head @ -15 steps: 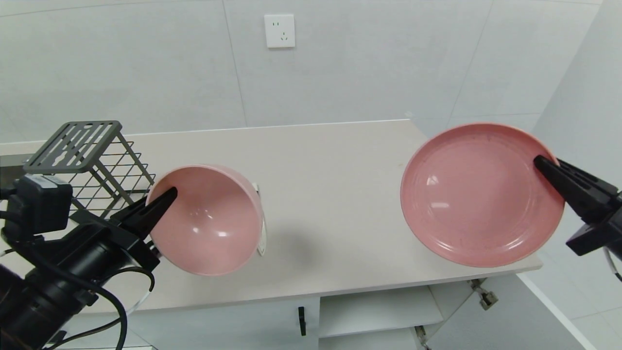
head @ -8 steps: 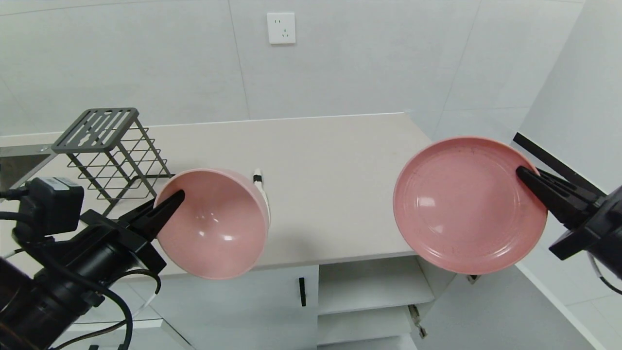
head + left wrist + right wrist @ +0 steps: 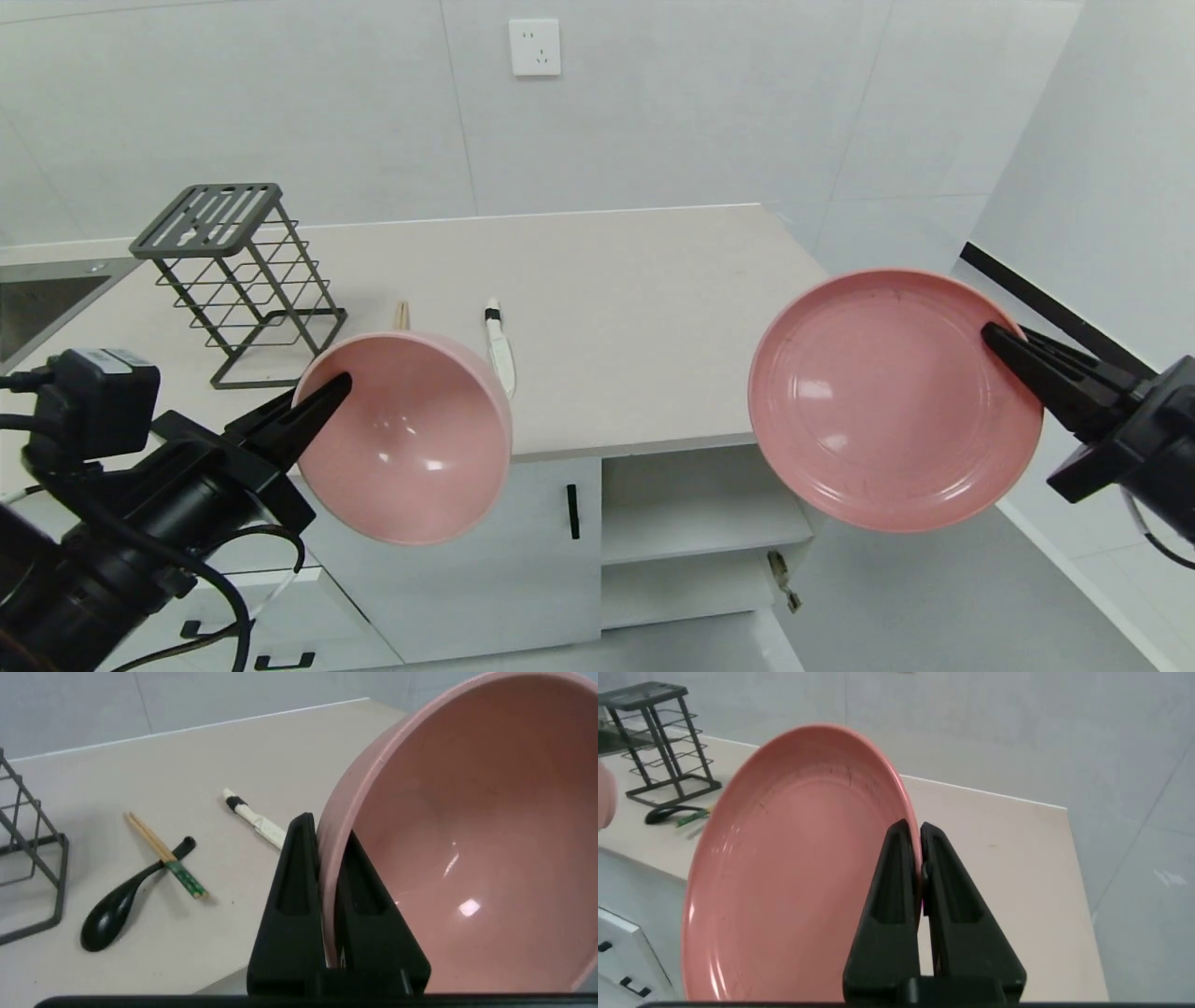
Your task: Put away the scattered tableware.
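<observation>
Both arms loaded.
My left gripper (image 3: 338, 381) pinches the pink bowl (image 3: 411, 448) by its rim at ten o'clock; my right gripper (image 3: 995, 336) clamps the pink plate (image 3: 878, 401) at four o'clock, both tilted.

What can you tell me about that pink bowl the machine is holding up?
The pink bowl is deep, round, glossy, plastic-looking and empty. It hangs in the air near the front edge of the counter, tipped on its side, its opening facing the head camera. The left gripper is shut on its rim, one finger inside, one outside.
</observation>
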